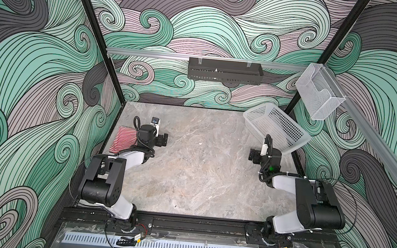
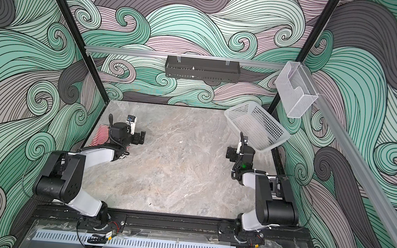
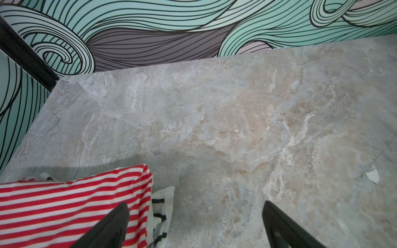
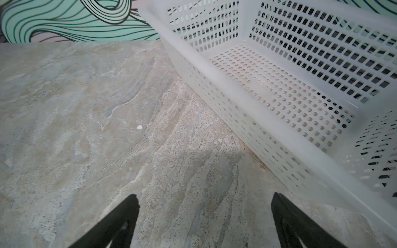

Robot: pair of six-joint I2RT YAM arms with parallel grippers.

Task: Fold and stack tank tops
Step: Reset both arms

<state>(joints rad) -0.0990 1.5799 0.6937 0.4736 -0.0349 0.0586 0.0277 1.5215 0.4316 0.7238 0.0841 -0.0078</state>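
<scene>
The tank tops lie stacked at the table's left edge. The folded red-and-white tank top (image 1: pixel 123 139) (image 2: pixel 98 135) (image 3: pixel 64 206) is uppermost, and the black-and-white one (image 3: pixel 161 206) shows only as a striped edge from under it. In both top views my left arm hides part of the pile. My left gripper (image 1: pixel 164 140) (image 2: pixel 141 136) (image 3: pixel 195 206) hangs open just to the right of the pile, holding nothing. Across the table my right gripper (image 1: pixel 252 156) (image 2: pixel 229 153) (image 4: pixel 205 197) is open and empty above bare marble.
A white perforated basket (image 1: pixel 278 126) (image 2: pixel 258 125) (image 4: pixel 193 58) stands tilted at the back right corner, empty, close behind my right gripper. A black tray (image 1: pixel 224 70) hangs on the back rail, and a white mesh holder (image 1: pixel 320 93) on the right rail. A small white chip (image 4: pixel 139 127) lies on the marble.
</scene>
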